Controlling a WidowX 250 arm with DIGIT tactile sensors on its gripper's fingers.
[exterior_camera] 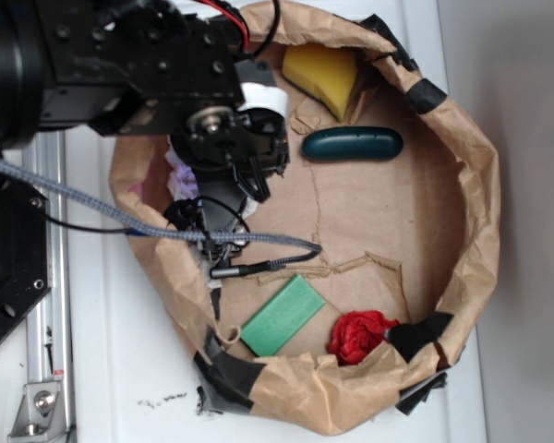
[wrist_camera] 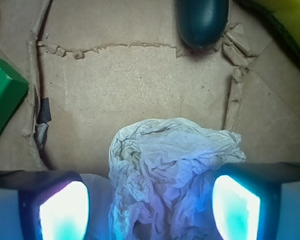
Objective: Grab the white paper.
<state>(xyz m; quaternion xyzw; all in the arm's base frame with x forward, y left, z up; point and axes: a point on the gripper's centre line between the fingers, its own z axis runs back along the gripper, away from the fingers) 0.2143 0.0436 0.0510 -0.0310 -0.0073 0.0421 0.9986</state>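
The white paper (wrist_camera: pixel 170 165) is a wrinkled off-white wad lying on the brown kraft floor. In the wrist view it sits between my two lit fingers, close to the right pad (wrist_camera: pixel 237 207), with a gap to the left pad (wrist_camera: pixel 65 212). My gripper (wrist_camera: pixel 150 212) is open around it. In the exterior view the gripper (exterior_camera: pixel 206 220) points down at the left side of the kraft paper nest, and only a bit of the white paper (exterior_camera: pixel 179 175) shows beside the arm.
A green block (exterior_camera: pixel 283 316) and a red wad (exterior_camera: pixel 358 334) lie at the near side. A dark green oblong thing (exterior_camera: pixel 353 144) and a yellow sponge (exterior_camera: pixel 323 76) lie at the far side. The raised kraft rim (exterior_camera: pixel 475 231) with black tape surrounds everything.
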